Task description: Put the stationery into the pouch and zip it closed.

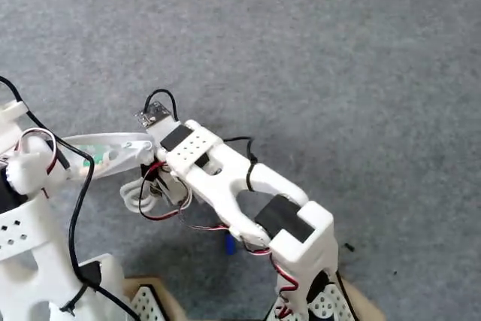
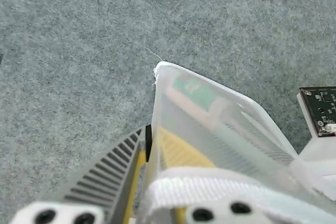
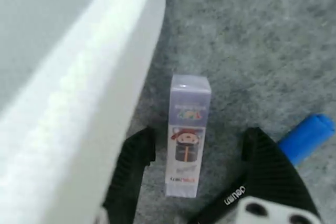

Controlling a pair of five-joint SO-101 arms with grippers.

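My left gripper (image 2: pixel 152 182) is shut on the near end of a translucent mesh pouch (image 2: pixel 220 124), holding it out over the grey carpet. A green-labelled item (image 2: pixel 194 90) and my gripper's own yellow finger show through its wall. In the high view the pouch (image 1: pixel 113 148) stretches from the left arm toward the right arm's wrist. My right gripper (image 3: pixel 197 148) stands open just above the carpet, one finger on either side of a small clear box (image 3: pixel 188 140) with a cartoon label. The pouch's pale side (image 3: pixel 79 77) runs close beside it. A blue pen-like item (image 3: pixel 307 137) lies just outside one finger.
The grey carpet (image 1: pixel 338 73) covers the whole table, with wide open room at the back and right. The blue item (image 1: pixel 229 243) peeks out under the right arm. The right arm's camera board (image 2: pixel 320 108) sits close to the pouch's far end.
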